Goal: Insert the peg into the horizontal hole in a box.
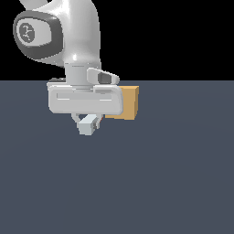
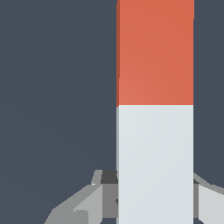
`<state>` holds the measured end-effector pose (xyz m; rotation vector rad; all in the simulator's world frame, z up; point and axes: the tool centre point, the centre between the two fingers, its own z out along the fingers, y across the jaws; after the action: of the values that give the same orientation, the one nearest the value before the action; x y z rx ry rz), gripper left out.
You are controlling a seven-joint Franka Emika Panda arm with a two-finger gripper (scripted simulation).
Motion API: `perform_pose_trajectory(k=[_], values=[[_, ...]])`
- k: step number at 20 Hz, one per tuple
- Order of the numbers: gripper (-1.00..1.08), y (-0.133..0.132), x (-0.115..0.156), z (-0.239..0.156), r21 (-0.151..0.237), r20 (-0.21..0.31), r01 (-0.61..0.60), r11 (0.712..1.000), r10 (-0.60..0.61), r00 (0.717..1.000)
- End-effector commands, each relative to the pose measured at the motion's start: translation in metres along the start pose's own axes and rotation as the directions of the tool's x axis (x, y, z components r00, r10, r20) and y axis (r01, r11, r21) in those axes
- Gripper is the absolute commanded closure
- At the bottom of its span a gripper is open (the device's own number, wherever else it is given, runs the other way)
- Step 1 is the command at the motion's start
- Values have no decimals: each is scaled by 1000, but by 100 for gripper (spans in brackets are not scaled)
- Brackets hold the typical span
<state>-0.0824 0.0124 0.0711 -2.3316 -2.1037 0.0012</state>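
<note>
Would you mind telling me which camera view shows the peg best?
The wrist view: the peg fills the frame, red-orange at one end and pale grey-white at the other, between the gripper's fingers. In the exterior view the pale end shows below the gripper, and a red-orange sliver beside the box.

we see the small tan cube box [image 1: 130, 102] behind the grey gripper [image 1: 87, 124], toward the exterior view's right. the red-orange and white rectangular bar peg [image 2: 155, 109] sits between the gripper's fingers [image 2: 76, 205].

A flat slate-grey floor [image 1: 151, 183] carries the tan box [image 1: 130, 103].
</note>
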Motion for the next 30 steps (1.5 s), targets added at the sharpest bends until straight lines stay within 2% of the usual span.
perform_pose_trajectory(k=[1, 9, 16, 22, 30], values=[[108, 3, 20, -4, -2, 0, -27, 1000, 27, 1000], [108, 15, 81, -16, -2, 0, -106, 994, 106, 994], [108, 26, 117, -22, -2, 0, -154, 988, 154, 988], [108, 32, 131, -25, -2, 0, -173, 985, 173, 985], [108, 32, 133, -25, -1, 0, -174, 985, 174, 985]])
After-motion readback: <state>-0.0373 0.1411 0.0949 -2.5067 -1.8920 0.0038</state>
